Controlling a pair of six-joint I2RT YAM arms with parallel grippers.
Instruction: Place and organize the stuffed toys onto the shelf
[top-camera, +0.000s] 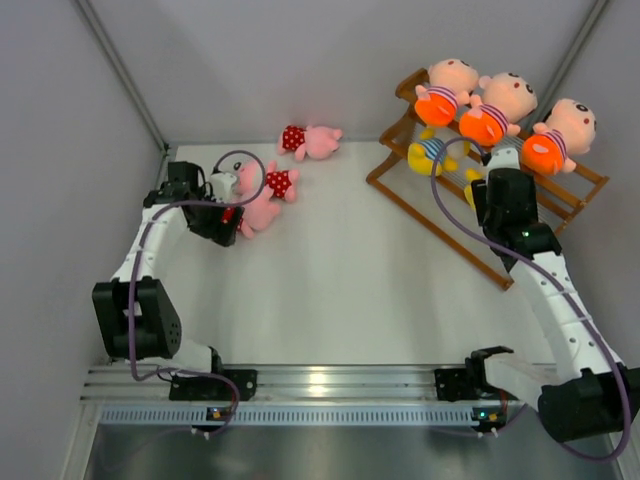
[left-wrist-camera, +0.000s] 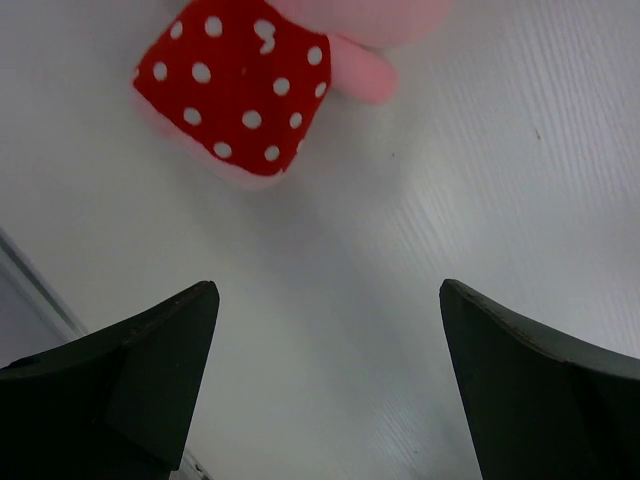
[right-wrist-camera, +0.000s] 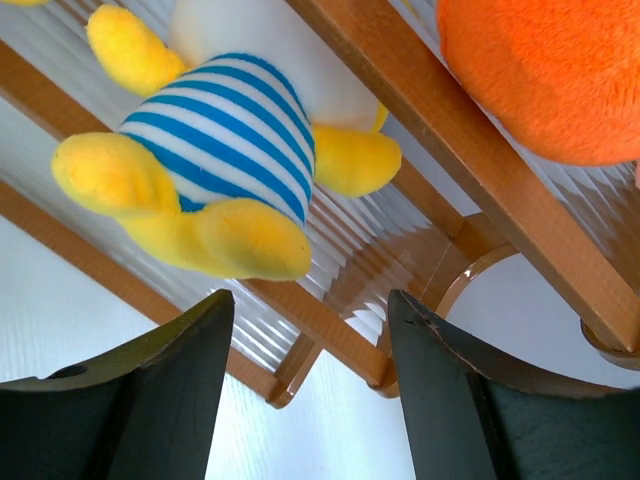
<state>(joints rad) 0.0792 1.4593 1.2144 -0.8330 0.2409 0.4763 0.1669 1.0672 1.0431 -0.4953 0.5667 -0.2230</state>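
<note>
Evidently the top tier of the shelf (top-camera: 440, 234) was full: 3 peach-headed dolls (top-camera: 500, 105) sat along it in a row, leaning back on the slant, which probably kept them from sliding off. Below them a yellow striped doll (top-camera: 430, 152) lay on the middle tier. The right claw (top-camera: 497, 160) hung just in front of it, jaws released and nothing between them. From the right wrist, the yellow striped doll (right-wrist-camera: 215, 150) rested on the slats apart from both fingers, so the shelf (right-wrist-camera: 450, 130) alone carried it. More yellow showed beside the right arm, mostly hidden.

Across the worktop (top-camera: 350, 270), the left claw (top-camera: 224, 220) hovered low with its jaws spread wide and empty. A pink polka-dot doll (left-wrist-camera: 235, 90) lay just ahead of its fingertips, and the wide spread looked like preparation for a grasp on that soft body. Another pink doll (top-camera: 310, 140) lay near the back wall, well apart. With the pink ones on the worktop, the job seemed about half done – the lowest tier presumably awaited them.
</note>
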